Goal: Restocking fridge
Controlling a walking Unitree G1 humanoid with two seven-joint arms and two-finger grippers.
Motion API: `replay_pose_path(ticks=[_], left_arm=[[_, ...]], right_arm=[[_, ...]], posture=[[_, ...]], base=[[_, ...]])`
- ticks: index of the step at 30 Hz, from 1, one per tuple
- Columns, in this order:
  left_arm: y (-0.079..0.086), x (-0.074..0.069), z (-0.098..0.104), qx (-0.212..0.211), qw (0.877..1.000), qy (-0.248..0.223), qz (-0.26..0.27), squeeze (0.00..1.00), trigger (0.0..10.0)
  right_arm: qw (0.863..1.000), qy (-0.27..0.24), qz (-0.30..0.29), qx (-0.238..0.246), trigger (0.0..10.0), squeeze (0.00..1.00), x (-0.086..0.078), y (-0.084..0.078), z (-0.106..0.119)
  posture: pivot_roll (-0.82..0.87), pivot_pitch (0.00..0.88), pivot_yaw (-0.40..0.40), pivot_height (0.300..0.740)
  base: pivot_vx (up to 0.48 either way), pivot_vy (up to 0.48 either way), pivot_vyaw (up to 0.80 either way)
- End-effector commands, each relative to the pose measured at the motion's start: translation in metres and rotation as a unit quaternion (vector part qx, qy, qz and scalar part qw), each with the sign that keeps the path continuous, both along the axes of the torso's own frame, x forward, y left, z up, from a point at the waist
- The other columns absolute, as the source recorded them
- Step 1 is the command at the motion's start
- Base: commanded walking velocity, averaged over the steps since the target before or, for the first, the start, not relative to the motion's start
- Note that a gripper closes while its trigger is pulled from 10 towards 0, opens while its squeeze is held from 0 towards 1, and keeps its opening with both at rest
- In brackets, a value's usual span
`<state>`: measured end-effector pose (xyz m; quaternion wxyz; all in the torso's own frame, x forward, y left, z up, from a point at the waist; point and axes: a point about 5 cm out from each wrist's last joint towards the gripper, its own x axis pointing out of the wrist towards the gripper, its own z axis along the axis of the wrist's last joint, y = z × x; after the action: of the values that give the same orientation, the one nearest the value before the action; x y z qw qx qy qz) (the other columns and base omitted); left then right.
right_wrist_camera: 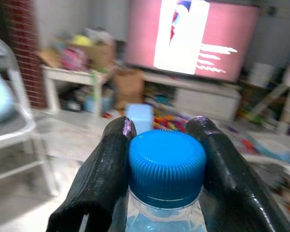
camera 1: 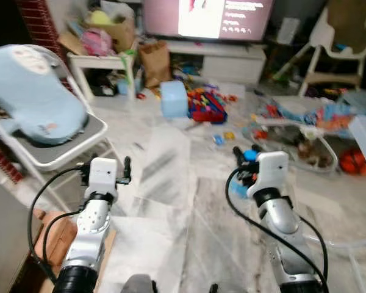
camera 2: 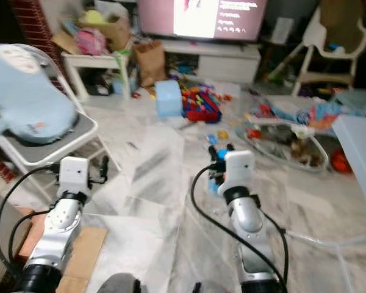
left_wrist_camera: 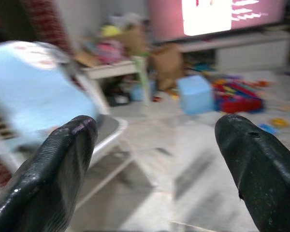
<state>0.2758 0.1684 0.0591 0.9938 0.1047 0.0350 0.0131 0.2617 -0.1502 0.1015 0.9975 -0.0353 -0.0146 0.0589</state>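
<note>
Right jaws (right_wrist_camera: pixel 165 159) clamp bottle (right_wrist_camera: pixel 166 166); left jaws (left_wrist_camera: pixel 157 159) parted.

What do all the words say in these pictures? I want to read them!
None can be read.
Big glowing television screen: white lines of writing, too blurred.
Light blue padded cushion on the folding chair: a small reddish mark, too small.
Clear plastic bottle with a blue ribbed cap, held in the right gripper: no words showing.
</note>
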Motion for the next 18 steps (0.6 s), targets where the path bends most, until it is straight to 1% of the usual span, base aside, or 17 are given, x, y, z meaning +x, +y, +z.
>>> replay_pose_path(ticks=[1, 6, 8, 10, 12, 18], left_arm=[[-0.0031, 0.0009, 0.0001, -0.001, 1.000, -0.001, 0.000, 0.00, 10.0], [0.0000, 0.0023, -0.0010, -0.003, 1.000, 0.007, 0.012, 0.00, 10.0], [0.0006, 0.0040, -0.0012, 0.001, 1.000, 0.010, 0.015, 0.00, 10.0], [0.0020, 0.0050, -0.0023, 0.000, 1.000, 0.014, 0.023, 0.00, 10.0], [0.0031, 0.0055, -0.0030, 0.008, 1.000, 0.015, 0.026, 0.00, 10.0], [0.0058, 0.0064, -0.0049, 0.014, 0.999, 0.019, 0.046, 0.00, 10.0]], right_arm=[[1.000, -0.023, 0.001, -0.004, 10.0, 0.00, 0.0053, -0.0026, 0.0110], [1.000, -0.024, 0.004, -0.001, 10.0, 0.00, 0.0046, -0.0014, 0.0115], [1.000, -0.024, 0.006, 0.000, 10.0, 0.00, 0.0045, -0.0010, 0.0113], [1.000, -0.024, 0.007, 0.002, 10.0, 0.00, 0.0048, -0.0009, 0.0117], [1.000, -0.025, 0.008, 0.003, 10.0, 0.00, 0.0050, -0.0010, 0.0120], [1.000, -0.027, 0.013, 0.003, 10.0, 0.00, 0.0060, -0.0009, 0.0134]], posture=[[0.05, 0.000, -0.003, 0.740], [0.04, 0.000, 0.000, 0.740], [0.04, 0.000, -0.001, 0.740], [0.04, 0.000, -0.001, 0.740], [0.04, 0.000, 0.000, 0.740], [0.04, 0.000, -0.001, 0.740]], base=[[0.000, 0.000, 0.80], [0.000, 0.000, 0.80], [0.000, 0.302, 0.80], [0.000, 0.480, 0.80], [0.000, 0.480, 0.62], [0.000, 0.480, 0.00]])
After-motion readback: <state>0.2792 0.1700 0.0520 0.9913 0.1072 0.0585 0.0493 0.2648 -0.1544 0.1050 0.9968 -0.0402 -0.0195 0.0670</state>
